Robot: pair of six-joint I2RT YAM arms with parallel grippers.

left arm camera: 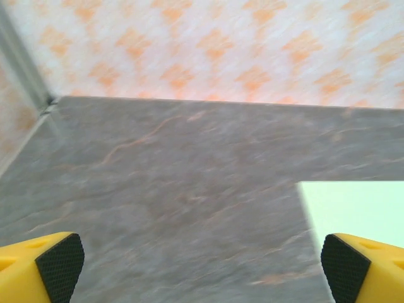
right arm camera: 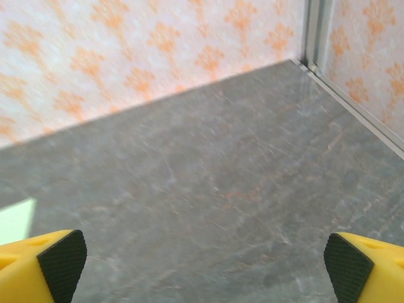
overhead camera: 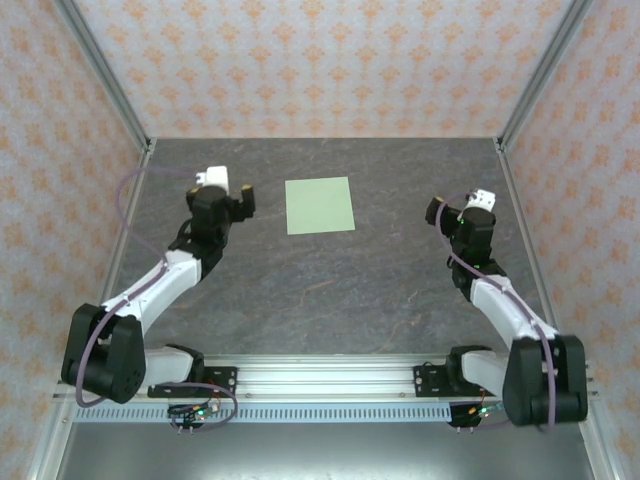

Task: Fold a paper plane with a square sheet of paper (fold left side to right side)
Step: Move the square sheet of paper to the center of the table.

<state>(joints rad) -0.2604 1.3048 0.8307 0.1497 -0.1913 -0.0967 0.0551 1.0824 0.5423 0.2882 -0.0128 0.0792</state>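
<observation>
The square sheet of paper [overhead camera: 320, 205] is pale green and lies flat and unfolded on the dark stone table, toward the back middle. My left gripper [overhead camera: 243, 201] hangs to the left of the sheet, a short gap from its left edge, jaws wide open and holding nothing. In the left wrist view the sheet [left arm camera: 356, 208] shows at lower right, its far left corner just past the right fingertip [left arm camera: 344, 268]. My right gripper [overhead camera: 440, 214] stands open well to the right of the sheet. In the right wrist view a sliver of the sheet [right arm camera: 16, 219] appears at the left edge.
Patterned walls with metal corner posts [overhead camera: 520, 95] close in the table [overhead camera: 330, 290] at the back and both sides. An aluminium rail [overhead camera: 320, 378] carries the arm bases along the near edge. Bare tabletop lies between the arms, in front of the sheet.
</observation>
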